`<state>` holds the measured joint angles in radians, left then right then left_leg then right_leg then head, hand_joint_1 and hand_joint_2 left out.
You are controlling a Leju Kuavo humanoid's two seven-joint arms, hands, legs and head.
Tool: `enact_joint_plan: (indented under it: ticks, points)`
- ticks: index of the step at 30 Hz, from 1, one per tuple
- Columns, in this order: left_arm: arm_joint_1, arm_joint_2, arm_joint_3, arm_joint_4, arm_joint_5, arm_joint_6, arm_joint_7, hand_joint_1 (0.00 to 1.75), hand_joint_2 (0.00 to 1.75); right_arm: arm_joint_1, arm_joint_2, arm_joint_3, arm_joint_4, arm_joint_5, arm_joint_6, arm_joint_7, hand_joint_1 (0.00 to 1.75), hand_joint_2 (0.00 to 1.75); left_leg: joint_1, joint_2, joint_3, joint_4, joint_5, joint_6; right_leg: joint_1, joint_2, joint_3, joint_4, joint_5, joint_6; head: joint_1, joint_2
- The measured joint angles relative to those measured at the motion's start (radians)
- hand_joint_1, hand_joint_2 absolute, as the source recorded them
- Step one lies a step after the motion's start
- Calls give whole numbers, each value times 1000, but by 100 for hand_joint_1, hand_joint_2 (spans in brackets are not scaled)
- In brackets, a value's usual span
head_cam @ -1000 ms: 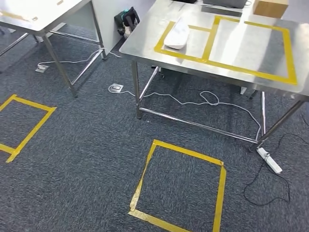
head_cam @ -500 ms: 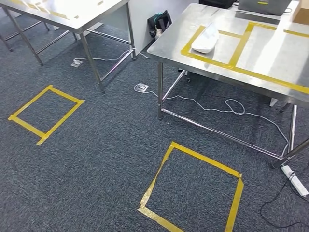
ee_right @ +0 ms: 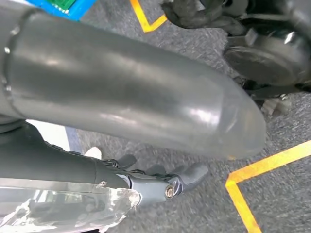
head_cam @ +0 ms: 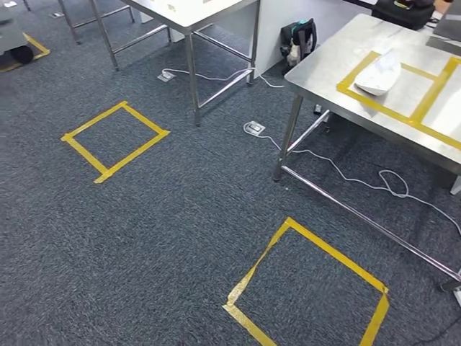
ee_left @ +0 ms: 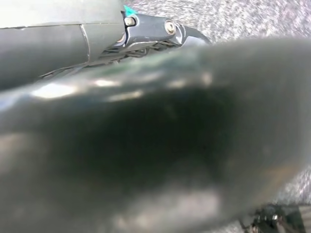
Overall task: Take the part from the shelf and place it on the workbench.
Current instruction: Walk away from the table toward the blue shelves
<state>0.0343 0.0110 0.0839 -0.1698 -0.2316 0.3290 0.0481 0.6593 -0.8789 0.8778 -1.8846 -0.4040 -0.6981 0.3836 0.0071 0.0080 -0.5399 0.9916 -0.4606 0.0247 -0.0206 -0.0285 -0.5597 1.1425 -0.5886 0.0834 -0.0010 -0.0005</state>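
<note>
1. The part [head_cam: 379, 74] is seen in the head view on the workbench [head_cam: 331, 68], near its left front corner. It lies inside the left compartment of the yellow tape frame [head_cam: 353, 90], close to the frame's front strip.
2. By where it lies, the part is judged to be placed already.
3. The part is white, shallow and elongated, like a moulded shell. It is judged to be light, stiff and thin-walled, with a smooth skin that may slip under hard fingers.
4. If it had to be taken up, a hold across the narrow width, at the long rims near the middle, would be advised. The thumb would be set against one rim and the fingers against the other, with gentle pressure so that the thin wall is not bent.
5. The right hand [ee_right: 128, 97] is released: its fingers [ee_right: 183, 177] are stretched out, apart from the thumb, and nothing is held.
6. The left hand [ee_left: 146, 136] is blurred by its own thumb, so whether it is released or clenched cannot be told.
</note>
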Motion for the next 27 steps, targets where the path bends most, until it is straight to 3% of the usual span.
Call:
enact_joint_plan:
  ticks: [2,3,4,5,7,9,11,12,14,16,18,19,20,22,24,26,27]
  points:
    - [-3,0,0,0,-1,-2,0,0,0,8,0,-4,-2,1,0,5,0,0,-4,-26,-4,0,2,5,2,22,-63,124,-47,-3,1,0]
    - [-3,0,0,0,-2,-2,0,0,0,10,0,-7,-3,1,0,6,0,0,-6,-40,-4,1,3,6,3,25,-76,143,-42,-6,1,0]
    - [-2,-1,0,0,-3,-3,0,0,0,14,0,-10,-5,1,0,7,0,0,-7,-55,-3,1,3,6,3,29,-69,121,-17,-9,1,0]
    - [-1,-2,0,0,-5,-3,0,0,0,18,0,-13,-7,1,0,7,0,0,-8,-69,-1,1,3,6,4,36,-46,65,20,-12,1,0]
    - [-2,-3,0,0,-8,-2,0,0,0,25,0,-20,-11,0,0,7,0,0,-10,-96,0,4,3,2,1,79,14,-72,81,-18,1,0]
    - [-3,-4,0,0,-10,-1,0,0,0,29,0,-25,-15,-1,0,7,0,0,-10,-119,-6,4,6,-8,-1,109,41,-138,94,-21,1,0]
    - [-1,-3,0,0,-11,1,0,0,0,31,0,-31,-18,-1,0,7,0,0,-7,-139,-13,1,12,-22,1,92,47,-144,95,-28,0,0]
    - [1,-4,0,0,-12,1,0,0,0,33,0,-34,-20,-1,0,7,0,0,-6,-133,-17,6,9,-27,1,79,50,-147,98,-34,0,0]
    - [0,-6,0,0,-12,2,0,0,0,38,1,-37,-24,-1,0,7,0,0,-8,-87,-47,64,-29,-36,-2,53,55,-153,104,-44,-4,0]
    - [-3,-7,0,0,-12,1,0,0,0,42,1,-38,-26,-1,0,7,0,0,-8,-37,-109,189,-95,-43,0,25,55,-154,104,-49,-8,0]
    - [-5,-8,0,0,-12,0,0,0,0,42,1,-39,-27,-1,0,7,0,0,-5,-23,-152,275,-119,-48,1,-4,52,-154,101,-50,-8,0]
    - [-4,-8,0,0,-12,-1,0,0,0,42,1,-39,-27,0,0,8,0,0,-4,-19,-148,269,-103,-49,1,-18,52,-154,99,-49,-8,0]
    - [-3,-8,0,0,-11,-2,1,0,0,41,1,-39,-27,0,0,8,0,0,-3,-12,-122,223,-74,-50,0,-32,53,-154,96,-48,-8,0]
    - [-4,-9,0,0,-11,-6,2,0,0,41,1,-39,-27,1,0,8,0,0,-2,30,-50,92,-20,-50,3,-56,61,-150,86,-38,-9,0]
    - [-8,-10,0,0,-10,-9,3,0,0,40,0,-39,-27,2,0,9,0,0,-3,56,-12,19,-3,-41,9,-77,68,-149,78,-26,-7,0]
    - [-7,-11,0,0,-10,-10,3,0,0,36,0,-39,-27,3,0,10,0,0,-5,38,-14,11,-2,-27,10,-98,78,-153,76,-16,-3,0]
    - [-5,-12,0,0,-9,-10,4,0,0,33,0,-39,-27,4,0,11,0,0,-5,28,-15,10,0,-21,7,-97,81,-151,71,-11,-2,0]
